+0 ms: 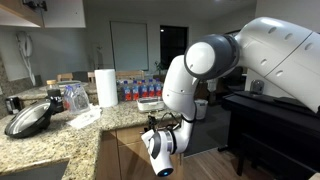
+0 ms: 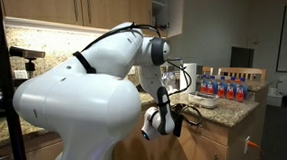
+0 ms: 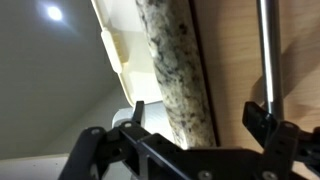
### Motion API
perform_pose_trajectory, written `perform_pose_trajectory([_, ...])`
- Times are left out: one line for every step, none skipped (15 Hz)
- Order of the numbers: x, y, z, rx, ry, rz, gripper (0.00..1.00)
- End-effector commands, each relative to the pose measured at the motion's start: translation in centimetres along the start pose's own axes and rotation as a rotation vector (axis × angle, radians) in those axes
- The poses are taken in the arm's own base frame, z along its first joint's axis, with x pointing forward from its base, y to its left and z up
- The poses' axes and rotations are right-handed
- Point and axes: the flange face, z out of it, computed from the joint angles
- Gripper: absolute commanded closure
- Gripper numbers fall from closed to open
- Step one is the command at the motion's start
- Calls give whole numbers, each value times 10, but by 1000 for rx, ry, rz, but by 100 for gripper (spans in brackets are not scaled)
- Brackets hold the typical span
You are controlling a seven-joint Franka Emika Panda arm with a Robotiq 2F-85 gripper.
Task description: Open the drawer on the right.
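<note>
The black fingers (image 3: 258,120) of the gripper (image 3: 198,122) stand apart and empty, one just beside the long silver bar handle (image 3: 266,50) of the light tan wood drawer (image 3: 232,70), which adjoins the speckled granite counter edge (image 3: 175,70). The step would go best with the bar centred between the fingers, a firm clamp, then a straight pull away from that edge.

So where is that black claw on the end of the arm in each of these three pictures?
In an exterior view: the gripper sits low centre, just under the granite counter edge.
In an exterior view: the gripper is mid-frame, just under that counter edge.
Wrist view: the gripper enters from the bottom, open, one finger beside the drawer handle.
Shared landmark: the speckled granite counter edge.
</note>
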Motion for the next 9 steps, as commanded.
perform_pose_trajectory([-18, -8, 4, -42, -67, -39, 0])
perform_pose_trajectory([-26, -10, 0, -48, -76, -59, 0])
perform_pose_trajectory([-31, -11, -2, -56, -84, -73, 0])
perform_pose_trajectory([-38, -13, -8, -62, -88, -99, 0])
perform_pose_trajectory([-42, -14, -10, -73, -91, -114, 0])
perform_pose_trajectory([-46, -16, -13, -83, -97, -130, 0])
perform_pose_trajectory([-49, -16, -14, -94, -102, -146, 0])
perform_pose_trajectory([-51, -17, -17, -102, -110, -165, 0])
perform_pose_trajectory([-53, -17, -20, -104, -114, -181, 0])
